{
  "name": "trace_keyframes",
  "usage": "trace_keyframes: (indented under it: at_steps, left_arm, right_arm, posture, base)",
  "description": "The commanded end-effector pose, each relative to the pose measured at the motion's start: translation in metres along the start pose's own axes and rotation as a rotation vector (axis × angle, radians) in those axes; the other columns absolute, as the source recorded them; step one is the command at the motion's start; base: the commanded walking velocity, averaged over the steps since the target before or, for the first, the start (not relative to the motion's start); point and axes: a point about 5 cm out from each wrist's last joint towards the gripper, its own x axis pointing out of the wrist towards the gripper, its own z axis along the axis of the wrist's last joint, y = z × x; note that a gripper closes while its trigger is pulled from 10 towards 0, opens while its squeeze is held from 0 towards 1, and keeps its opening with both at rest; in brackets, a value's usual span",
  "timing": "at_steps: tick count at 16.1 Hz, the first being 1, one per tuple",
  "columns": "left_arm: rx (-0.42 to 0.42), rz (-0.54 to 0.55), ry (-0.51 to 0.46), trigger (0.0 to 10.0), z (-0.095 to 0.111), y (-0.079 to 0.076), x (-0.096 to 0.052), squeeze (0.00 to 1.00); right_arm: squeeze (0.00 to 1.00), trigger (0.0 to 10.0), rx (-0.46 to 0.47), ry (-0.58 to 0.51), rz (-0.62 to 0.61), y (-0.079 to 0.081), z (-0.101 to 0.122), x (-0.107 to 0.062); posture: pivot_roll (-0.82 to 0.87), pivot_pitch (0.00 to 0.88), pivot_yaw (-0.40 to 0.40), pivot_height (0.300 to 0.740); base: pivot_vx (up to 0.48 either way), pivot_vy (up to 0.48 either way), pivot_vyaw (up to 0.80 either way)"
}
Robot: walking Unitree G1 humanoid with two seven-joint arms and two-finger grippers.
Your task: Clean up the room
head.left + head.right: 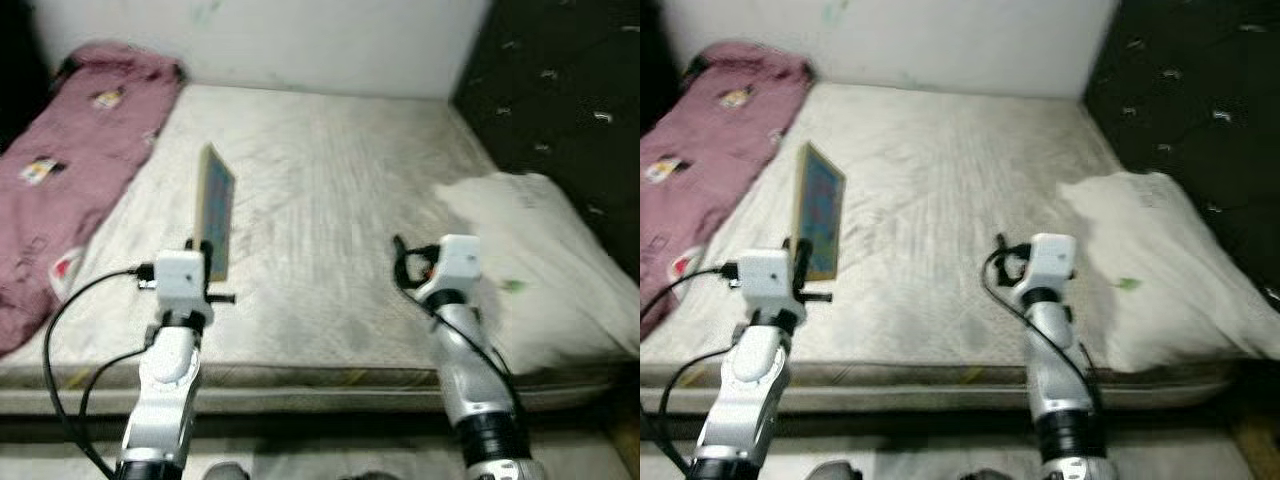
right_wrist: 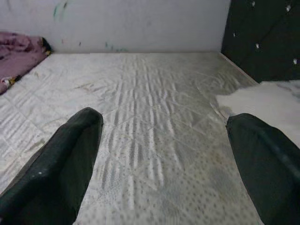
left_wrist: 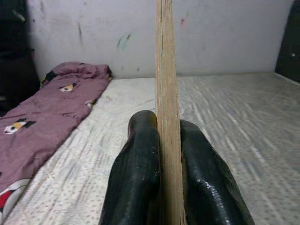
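Left hand (image 3: 161,168) clamped on framed picture (image 1: 215,212), long axis toward 12 o'clock; right hand (image 2: 164,164) open, empty over mattress (image 1: 330,200).

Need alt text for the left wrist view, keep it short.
The left gripper is shut on a thin wooden board held upright and edge-on, one black finger on each side. Beyond it lies a bare white mattress, with a mauve blanket along one side and a marked white wall behind.
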Motion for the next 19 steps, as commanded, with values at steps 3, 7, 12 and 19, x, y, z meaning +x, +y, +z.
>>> trace_keyframes:
  at_steps: [3, 7, 12, 19]
  left_arm:
    - [-0.021, 0.011, -0.048, 10.0, 0.0108, 0.0026, 0.0025, 0.00]
    - [-0.063, -0.017, -0.060, 10.0, 0.0135, 0.0022, 0.0013, 0.00]
    - [-0.070, -0.033, -0.063, 10.0, 0.0145, 0.0003, 0.0026, 0.00]
    - [-0.077, -0.048, -0.059, 10.0, 0.0132, -0.0005, 0.0040, 0.00]
  right_arm:
    - [0.00, 10.0, 0.001, -0.010, -0.003, -0.0028, 0.0061, -0.0003]
    - [0.00, 10.0, -0.002, -0.002, 0.006, -0.0015, 0.0059, 0.0001]
    - [0.00, 10.0, -0.004, 0.001, 0.009, -0.0011, 0.0058, 0.0008]
    - [0.00, 10.0, -0.008, 0.012, 0.008, -0.0011, 0.0042, 0.0008]
  posture:
    - [0.07, 0.000, -0.041, 0.740]
    - [0.08, 0.000, -0.045, 0.740]
    - [0.08, 0.000, -0.045, 0.740]
    - [0.08, 0.000, -0.044, 0.740]
  base:
    - [0.000, 0.000, 0.00]
    - [0.063, 0.000, 0.00]
    - [0.308, 0.000, 0.00]
    - [0.339, 0.000, 0.00]
